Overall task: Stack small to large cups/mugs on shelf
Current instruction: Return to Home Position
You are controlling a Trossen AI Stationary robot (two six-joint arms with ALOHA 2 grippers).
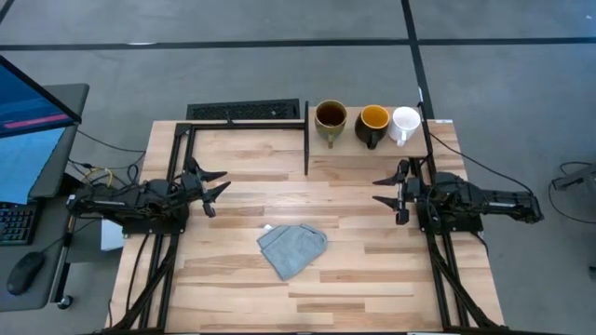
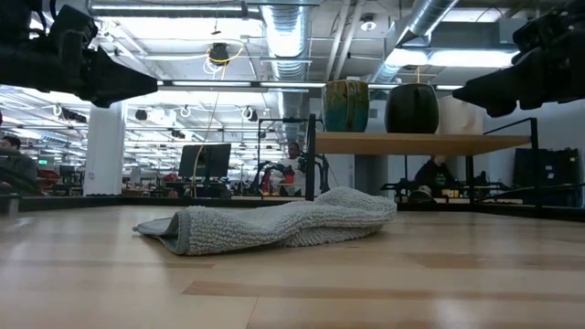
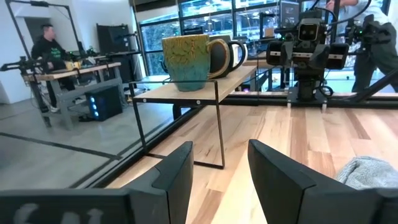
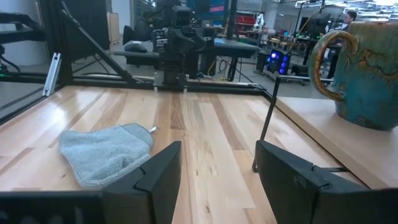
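Dark and released, the left gripper (image 1: 222, 182) is hovering empty at the table's (image 1: 233, 279) left. The light-wood shelf (image 1: 363, 158) is carrying the olive-tan mug (image 1: 331, 118), dark mug (image 1: 372, 122) and white mug (image 1: 405, 123) in a row. The right gripper (image 1: 380, 190), also spread empty, is hanging beside it; retracting should avoid its upright. The low view is barely showing the white mug.

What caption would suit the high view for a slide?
Olive mug, dark mug and white mug line the shelf; left claw and right claw open, cloth untouched.
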